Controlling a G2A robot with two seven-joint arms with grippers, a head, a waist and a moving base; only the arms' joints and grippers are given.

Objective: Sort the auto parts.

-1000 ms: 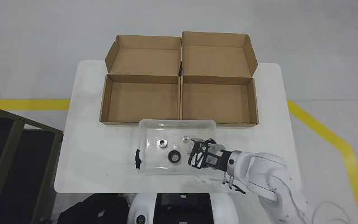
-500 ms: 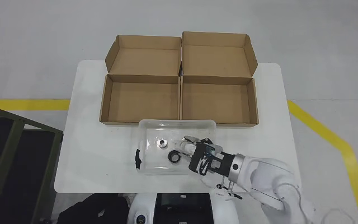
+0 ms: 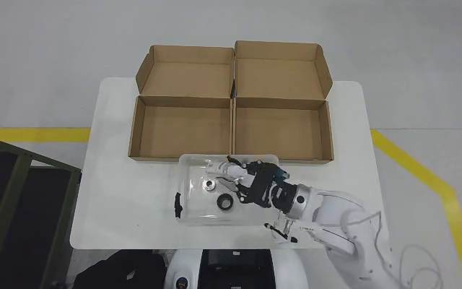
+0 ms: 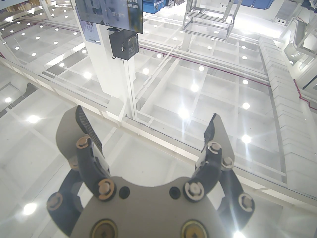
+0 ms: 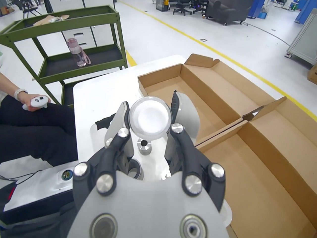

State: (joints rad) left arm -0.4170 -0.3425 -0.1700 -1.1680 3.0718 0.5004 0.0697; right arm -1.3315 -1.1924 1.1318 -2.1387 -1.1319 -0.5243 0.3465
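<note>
Right gripper (image 5: 150, 104) was clamped on a whitish, bottle-like part (image 5: 150, 121), gripped by its body between both fingers. It hung over the far side of the clear tray (image 3: 182, 177), just near of the two open cardboard boxes. The height probably served to clear the tray wall on the way to a box. The left box (image 3: 180, 131) and right box (image 3: 278, 133) both lay bare (which one suits this part, I could not tell). A small metal cylinder (image 3: 209, 185) and a black ring (image 3: 225, 203) sat in the tray, so sorting looked barely begun. Left gripper (image 4: 146, 122) pointed at the ceiling, fingers spread with nothing between, likely parked out of the way.
</note>
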